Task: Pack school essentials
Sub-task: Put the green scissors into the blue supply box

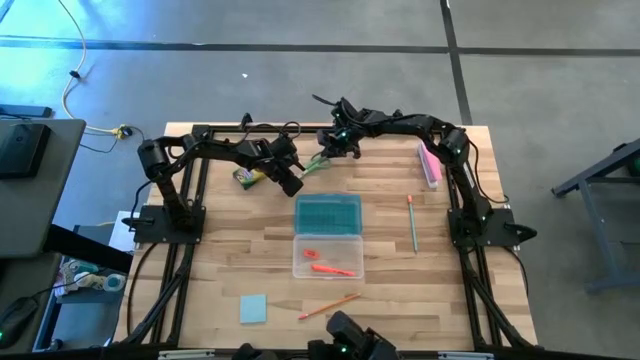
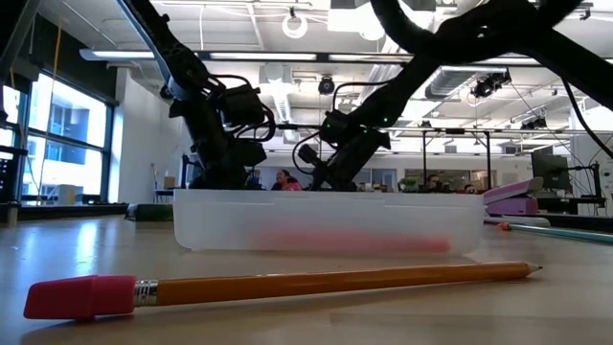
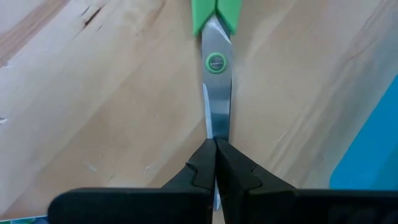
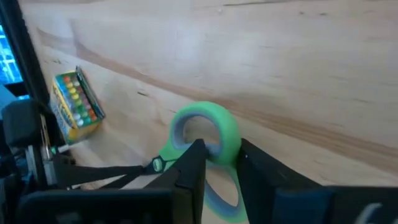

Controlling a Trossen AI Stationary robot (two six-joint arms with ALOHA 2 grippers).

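We've got a pale wooden butcher-block surface [image 1: 240, 255] with both dark arms reaching into the far middle. The biggest item sits centre: a clear plastic case with a teal lid [image 1: 328, 212] flipped open, and its clear tray [image 1: 328, 257] holds an orange pen [image 1: 333, 269] plus a tiny red piece [image 1: 310, 254].

Next is the pair of green-handled steel scissors [image 3: 216, 62], lying between the two arms just beyond the case. The left pincer [image 3: 215, 163] has its fingers pressed together on the blade tips. The right pincer [image 4: 219, 167] is closing on a green handle loop, one finger [image 4: 189, 171] through the ring and the other outside it.

Beside the left arm we see the yellow-green crayon box [image 1: 247, 177]. A pink rectangular bar [image 1: 429, 164] lies by the right arm's base, and a thin green pencil [image 1: 412, 222] is nearer us on that side. At the near edge there's a light-blue square note pad [image 1: 253, 308], and an orange pencil with a red eraser [image 2: 287, 285] just in front of the tray.
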